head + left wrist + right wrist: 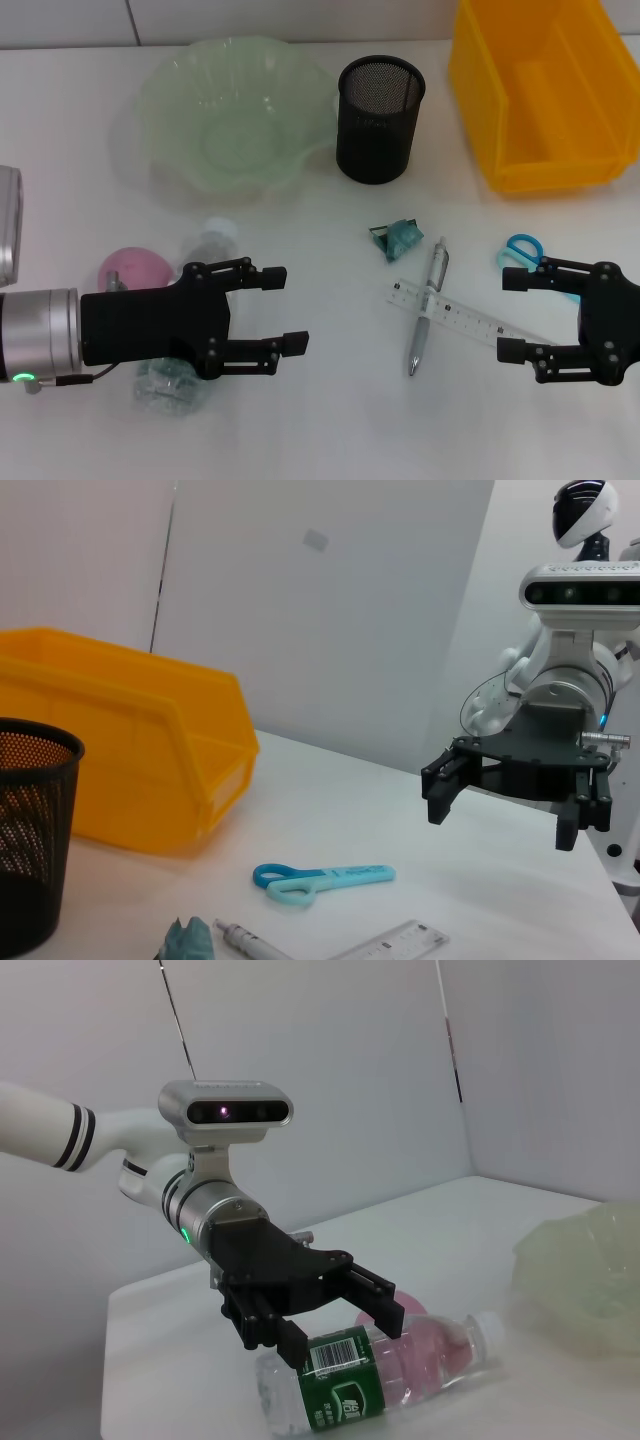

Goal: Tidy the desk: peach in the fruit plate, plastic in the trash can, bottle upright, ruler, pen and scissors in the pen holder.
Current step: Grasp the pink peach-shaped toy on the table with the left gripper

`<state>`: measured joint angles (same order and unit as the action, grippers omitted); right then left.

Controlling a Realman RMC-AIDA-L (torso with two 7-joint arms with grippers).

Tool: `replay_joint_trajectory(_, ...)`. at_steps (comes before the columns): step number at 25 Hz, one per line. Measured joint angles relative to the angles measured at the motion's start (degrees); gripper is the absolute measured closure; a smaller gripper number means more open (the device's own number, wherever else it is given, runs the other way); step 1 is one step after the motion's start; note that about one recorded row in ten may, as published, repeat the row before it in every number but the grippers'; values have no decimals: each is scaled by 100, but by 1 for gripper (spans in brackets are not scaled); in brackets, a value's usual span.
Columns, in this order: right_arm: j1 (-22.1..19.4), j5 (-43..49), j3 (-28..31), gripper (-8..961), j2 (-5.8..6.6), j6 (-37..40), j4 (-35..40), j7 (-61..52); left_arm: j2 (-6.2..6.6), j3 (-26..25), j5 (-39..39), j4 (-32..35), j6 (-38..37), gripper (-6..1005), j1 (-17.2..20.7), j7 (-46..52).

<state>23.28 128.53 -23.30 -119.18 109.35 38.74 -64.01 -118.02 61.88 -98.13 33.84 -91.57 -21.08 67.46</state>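
A white table point(330, 420) stands against plain white walls point(330, 600).

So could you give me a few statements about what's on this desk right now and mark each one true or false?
1. The bottle is lying on its side. True.
2. The peach sits in the fruit plate. False: it lies on the table beside the bottle, and nothing is in the plate.
3. The pen lies across the ruler. True.
4. The scissors stand in the pen holder. False: they lie flat on the table near the right gripper.
5. The left gripper is clamped on the bottle. False: its fingers are open above the bottle.
6. The yellow bin is at the back on the robot's right. True.
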Motion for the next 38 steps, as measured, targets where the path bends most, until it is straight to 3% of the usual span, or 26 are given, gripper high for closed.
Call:
replay_joint_trajectory(18, -48, -22, 1, 133, -6, -2, -19, 21, -20, -18, 28, 37, -8, 187, 29, -38)
replay_joint_trajectory(25, -52, -28, 8, 132, -9, -1, -71, 24, -19, -328, 37, 484, -77, 188, 290, -23)
replay_joint_trajectory(29, -58, -30, 24, 132, -9, -1, -93, 33, 58, -872, 3, 796, -88, 188, 575, -27)
replay_joint_trajectory(31, -64, -30, 28, 132, -3, -1, -94, 38, 191, -1256, -1, 836, -93, 188, 738, -24)
replay_joint_trajectory(35, -72, -30, 28, 132, -6, -1, -95, 39, 279, -1517, -7, 766, 64, 189, 900, -55)
replay_joint_trajectory(38, -78, -30, 33, 132, -12, -1, -95, 39, 270, -1548, -80, 740, 372, 189, 970, -64)
